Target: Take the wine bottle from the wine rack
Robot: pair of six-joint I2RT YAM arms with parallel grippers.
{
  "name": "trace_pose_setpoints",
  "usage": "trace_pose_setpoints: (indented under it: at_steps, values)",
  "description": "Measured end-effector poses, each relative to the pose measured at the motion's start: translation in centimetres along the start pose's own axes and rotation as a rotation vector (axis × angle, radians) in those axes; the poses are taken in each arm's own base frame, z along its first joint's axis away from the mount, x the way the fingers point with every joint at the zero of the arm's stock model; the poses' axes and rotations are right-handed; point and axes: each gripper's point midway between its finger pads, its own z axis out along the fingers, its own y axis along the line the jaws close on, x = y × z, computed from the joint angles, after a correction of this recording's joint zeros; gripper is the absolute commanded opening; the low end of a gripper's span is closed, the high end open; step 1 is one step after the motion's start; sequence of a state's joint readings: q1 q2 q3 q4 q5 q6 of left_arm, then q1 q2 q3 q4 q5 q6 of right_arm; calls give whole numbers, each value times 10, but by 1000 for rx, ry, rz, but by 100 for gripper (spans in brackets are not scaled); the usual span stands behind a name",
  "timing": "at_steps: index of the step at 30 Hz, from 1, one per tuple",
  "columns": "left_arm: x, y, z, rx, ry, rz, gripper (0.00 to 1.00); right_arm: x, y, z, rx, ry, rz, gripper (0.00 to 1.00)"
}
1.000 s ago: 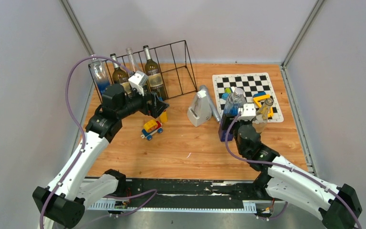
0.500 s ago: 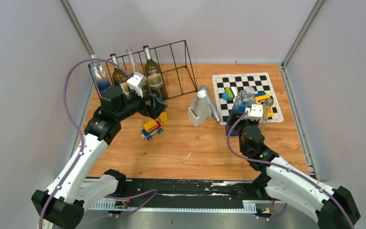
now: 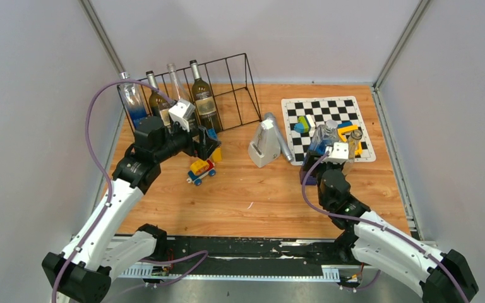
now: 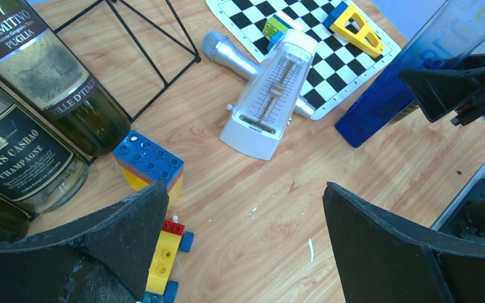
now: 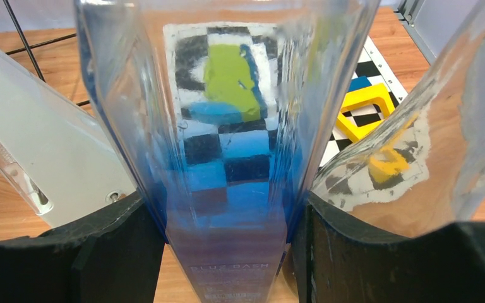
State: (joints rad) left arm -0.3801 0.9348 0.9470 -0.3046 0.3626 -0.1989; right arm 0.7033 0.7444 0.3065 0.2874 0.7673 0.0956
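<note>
Two arms, two jobs: the right gripper (image 5: 227, 214) is closed tight around the lower body of a blue-tinted bottle (image 3: 321, 137), its black fingers pressed to either side of the glass, keeping the bottle upright where it stands at the near-left corner of the chessboard mat (image 3: 328, 107), toward the right edge of the desk. Standing well apart from the wine rack (image 3: 230, 95), this looks like the bottle the task asks for, with only its release left to do. A second clear bottle (image 3: 353, 144) stands just beside it. The rack sits in the far-left corner of the desk with four bottles upright between its wire dividers, among them a Primitivo wine bottle (image 4: 50, 69) and a champagne bottle (image 4: 12, 158). The left gripper (image 4: 245, 196) hovers just in front of them with its jaws spread wide and nothing between them, above a toy car (image 3: 201, 169) and a brick block (image 4: 148, 161), seemingly placed for a reach into the rack. A white metronome (image 3: 264, 144) stands mid-desk between the arms
</note>
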Motion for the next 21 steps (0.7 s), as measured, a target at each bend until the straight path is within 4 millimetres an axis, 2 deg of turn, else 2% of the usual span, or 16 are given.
trace_pose_setpoints:
  at_steps: [3, 4, 7, 12, 21]
  values:
    - [0, 0, -1, -5, -3, 1, 100, 1, -1, -2, 1, 4, 11, 19]
    - [0, 0, -2, -6, -4, 2, 100, 1, -1, -2, 1, 6, 17, 27]
    - [-1, 0, -2, -6, -6, 2, 100, 1, -2, -4, 3, 12, 33, 43]
    - [0, 0, -3, -5, -3, 2, 100, 2, -2, -4, 8, 30, 56, 59]
    - [2, -1, -7, -6, -7, 8, 100, 2, 3, -5, -9, 47, 77, 72]
